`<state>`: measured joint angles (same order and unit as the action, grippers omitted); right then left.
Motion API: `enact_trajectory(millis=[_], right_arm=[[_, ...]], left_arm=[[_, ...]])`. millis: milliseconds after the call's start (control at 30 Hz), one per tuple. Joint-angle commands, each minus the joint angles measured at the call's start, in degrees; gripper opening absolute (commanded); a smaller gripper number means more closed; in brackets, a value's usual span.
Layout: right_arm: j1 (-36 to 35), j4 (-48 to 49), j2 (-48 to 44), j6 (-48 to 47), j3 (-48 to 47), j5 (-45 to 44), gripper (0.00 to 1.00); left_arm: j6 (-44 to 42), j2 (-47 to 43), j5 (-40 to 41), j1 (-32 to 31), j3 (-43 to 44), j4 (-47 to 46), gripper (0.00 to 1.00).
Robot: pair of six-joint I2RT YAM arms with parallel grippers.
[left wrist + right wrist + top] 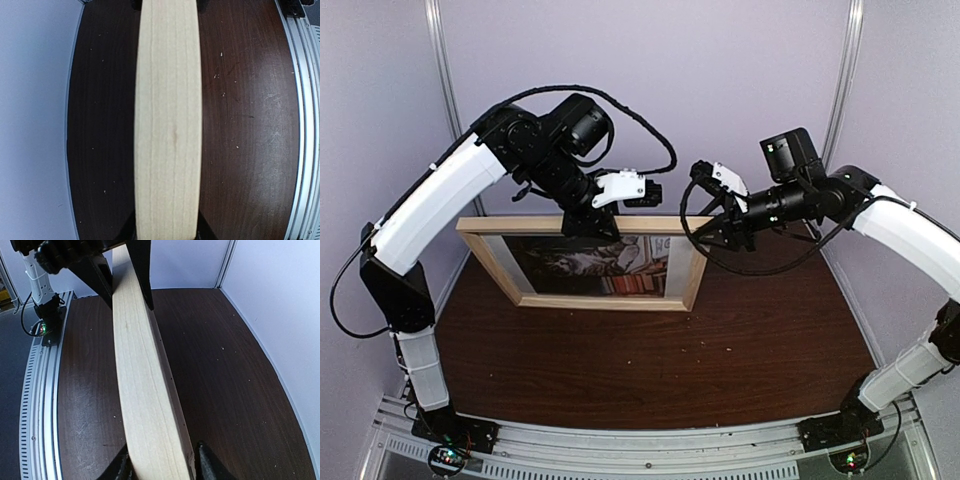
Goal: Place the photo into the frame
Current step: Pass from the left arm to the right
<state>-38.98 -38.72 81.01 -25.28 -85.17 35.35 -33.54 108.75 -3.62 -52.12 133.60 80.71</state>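
Note:
The light wood frame (600, 301) stands upright on its long edge at the back of the table. The photo (595, 263), a grey cat on red and orange books, shows inside it and faces the arms. My left gripper (588, 222) is shut on the middle of the top rail. My right gripper (705, 228) is closing on the rail's right end. In the left wrist view the rail (167, 125) runs between my fingers (129, 231). In the right wrist view the rail (142, 380) runs from my right gripper (162, 465) to the left gripper (122, 272).
The dark brown table (670, 370) lies in front of the frame. Pale walls close the back and both sides. A metal rail (640, 450) with the arm bases runs along the near edge.

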Motion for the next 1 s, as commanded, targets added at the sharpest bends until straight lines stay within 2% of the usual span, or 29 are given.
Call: enact_trajectory(millis=[0,167,267,367,467,533,633,733,967], right_arm=[[-0.48,-1.87,-0.41,-0.17,-1.76,-0.49,0.35],[-0.48,-2.65,-0.57,-0.39,-1.97,-0.84,0.26],[-0.45,-2.92,-0.79,-0.32,-2.11,-0.79,0.15],[-0.46,-2.52,-1.23,-0.10,-1.52,-1.43,0.00],[-0.44,-2.15,-1.56,0.86,-1.11,-2.11,0.00],[-0.44,-2.50,-1.56,1.92,-1.26,-2.82,0.00],[-0.24,-3.80,-0.74,4.12,-2.60,-5.10,0.00],[0.60,-5.45,0.73,7.88,-5.00,-7.30,0.00],[7.60,-4.66,2.67,21.86,-7.87,-7.11,0.00]], left_arm=[[2.82,-0.32,-3.68,0.36,0.54,-5.15,0.00],[2.48,-0.30,-3.64,0.40,0.27,-5.20,0.00],[2.59,-0.34,-2.97,0.37,0.05,-5.59,0.01],[3.42,-1.48,-1.32,0.40,-1.98,-8.37,0.21],[3.82,-3.56,0.98,0.43,-5.39,-12.32,0.43],[4.17,-5.20,2.54,0.44,-7.74,-15.39,0.71],[5.22,-8.06,6.51,0.44,-11.14,-20.54,0.90],[6.74,-11.41,10.38,0.69,-14.83,-26.80,0.98],[11.60,-18.38,20.00,1.98,-21.56,-38.07,0.98]])
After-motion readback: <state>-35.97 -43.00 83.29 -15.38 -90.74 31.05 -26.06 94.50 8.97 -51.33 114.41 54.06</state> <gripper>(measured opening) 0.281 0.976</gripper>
